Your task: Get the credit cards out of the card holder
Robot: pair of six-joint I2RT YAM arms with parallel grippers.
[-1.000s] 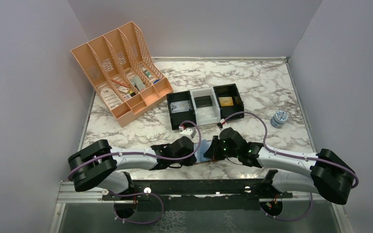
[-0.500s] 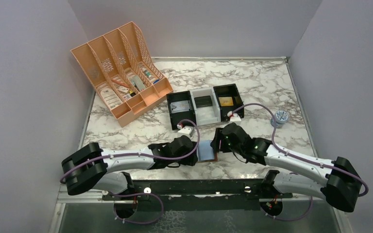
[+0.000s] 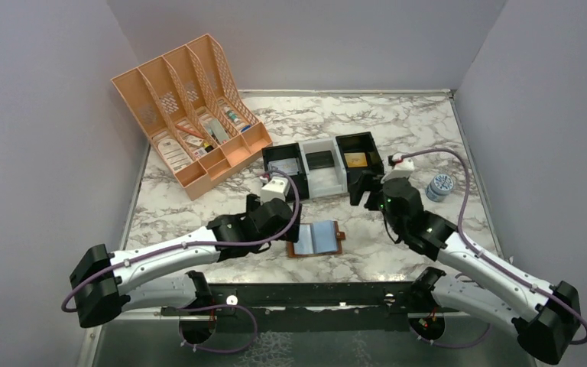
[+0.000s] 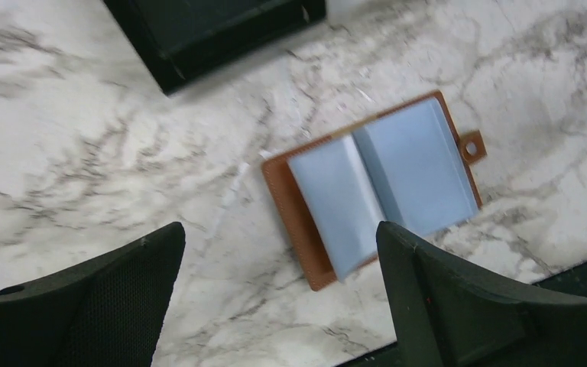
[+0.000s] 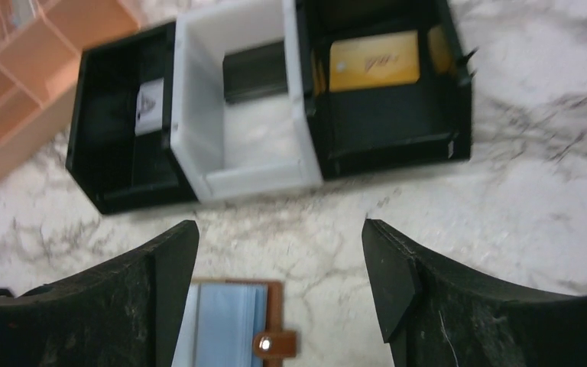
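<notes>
Lying spread open, brown card holder, blue-grey inside showing, both jaws released

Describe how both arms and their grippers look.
Both the left arm and right arm have white links with black joints, looping purple cables and a white block at the wrist. Small green lights dot the right arm. The fingers are broad, black, textured wedges.

A white table with grey marble veining is lying under soft, even light. Plain pale lilac walls are closing it in on three sides, and a dark metal rail is running along its near edge.
</notes>
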